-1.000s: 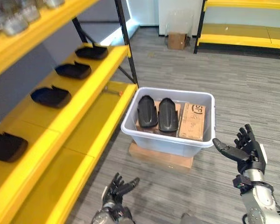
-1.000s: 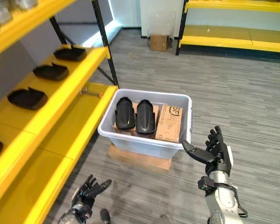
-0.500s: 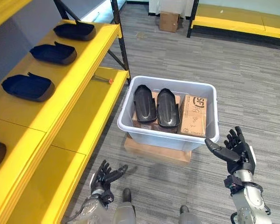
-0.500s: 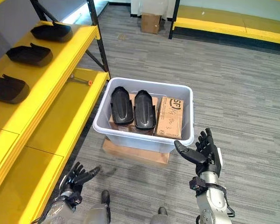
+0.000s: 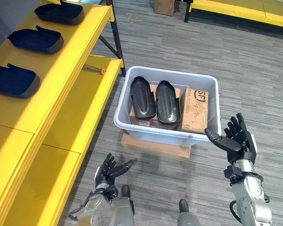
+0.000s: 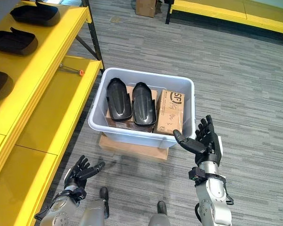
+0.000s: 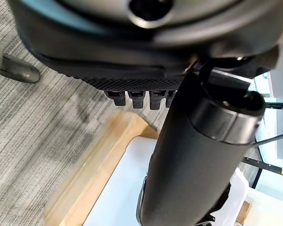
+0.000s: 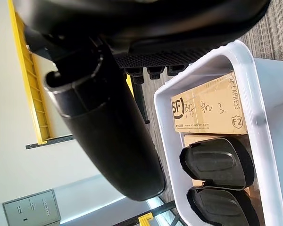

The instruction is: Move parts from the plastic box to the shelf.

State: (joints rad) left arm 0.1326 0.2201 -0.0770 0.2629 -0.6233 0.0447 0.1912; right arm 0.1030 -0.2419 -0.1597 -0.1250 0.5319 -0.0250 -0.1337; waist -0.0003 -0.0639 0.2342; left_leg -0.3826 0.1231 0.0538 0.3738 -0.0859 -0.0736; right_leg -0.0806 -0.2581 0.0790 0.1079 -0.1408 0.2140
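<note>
A white plastic box (image 5: 124, 124) stands on the floor on a flat cardboard slab (image 5: 155, 147). Inside it lie two black shell-shaped parts (image 5: 142, 97) (image 5: 167, 101) side by side on cardboard boxes, with another cardboard box (image 5: 194, 109) to their right. Three more black parts (image 5: 12, 81) (image 5: 35, 40) (image 5: 59, 12) rest on the yellow shelf (image 5: 70, 61) at the left. My right hand (image 5: 236, 140) is open beside the box's near right corner, holding nothing. My left hand (image 5: 109, 169) hangs open low over the floor in front of the box.
The lower yellow shelf board (image 5: 80, 113) runs beside the box and carries a small orange-tipped tool (image 5: 95, 69). A black shelf post (image 5: 115, 37) stands behind it. Another yellow rack (image 5: 236, 9) and a brown carton (image 5: 164, 6) are at the far back.
The camera has tilted down and closer, so the whole scene slid up and left. Both hands stay open; the right one sits a little nearer the box corner.
</note>
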